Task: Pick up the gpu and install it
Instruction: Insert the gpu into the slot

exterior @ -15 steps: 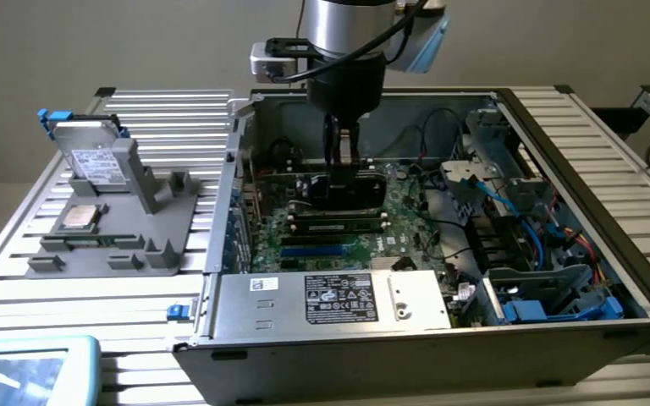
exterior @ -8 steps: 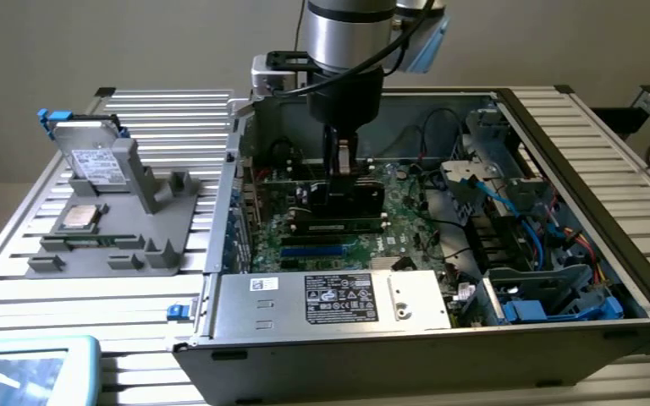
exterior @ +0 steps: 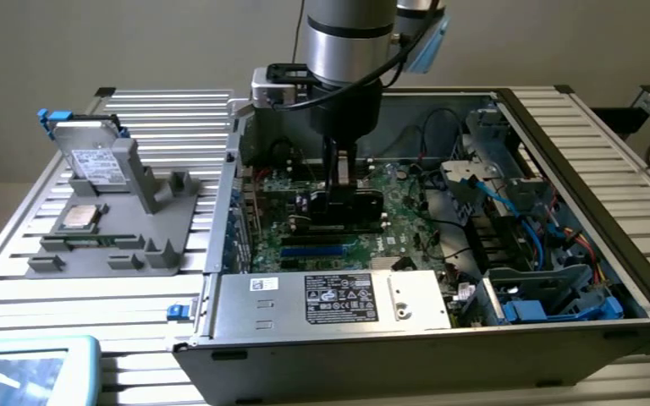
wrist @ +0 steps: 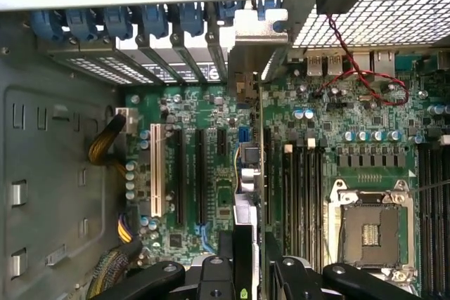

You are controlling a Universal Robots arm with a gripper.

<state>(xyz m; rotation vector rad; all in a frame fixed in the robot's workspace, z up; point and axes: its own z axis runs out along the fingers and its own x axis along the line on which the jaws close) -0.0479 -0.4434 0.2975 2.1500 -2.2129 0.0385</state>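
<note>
- While the arm reached straight down into the open dark metal computer case (exterior: 415, 364), the tool (exterior: 344, 179) was closed narrowly on the gpu (exterior: 345, 210), a thin flat black card gripped by its upper edge.
- In the wrist view the tool (wrist: 249, 261) had one finger on each face of the gpu (wrist: 256, 46). The card showed edge-on, with its silvery metal end bracket up against the case's rear wall.
- The card stood upright over the green motherboard (wrist: 211, 103).
- Its lower edge ran along a line between the long black expansion slots (wrist: 188, 173) and the bank of black memory slots (wrist: 302, 180). I could not tell whether it was seated in a slot.
- A row of blue plastic slot clips (wrist: 116, 22) lined the rear edge beside the bracket.
- The silvery square processor socket (wrist: 369, 233) lay beyond the memory slots, apart from the card.
- In the exterior view a silver boxy power supply (exterior: 337, 300) closed off the near edge of the motherboard.
- Blue and black cables (exterior: 528, 211) crowded the case toward the exterior view's right, near the arm but apart from it.
- Outside the case, at the exterior view's left, a grey plastic fixture (exterior: 111, 254) sat on the slatted metal bench (exterior: 156, 110). It carried a silver boxy drive with blue clips (exterior: 90, 152), well apart from the tool.
</note>
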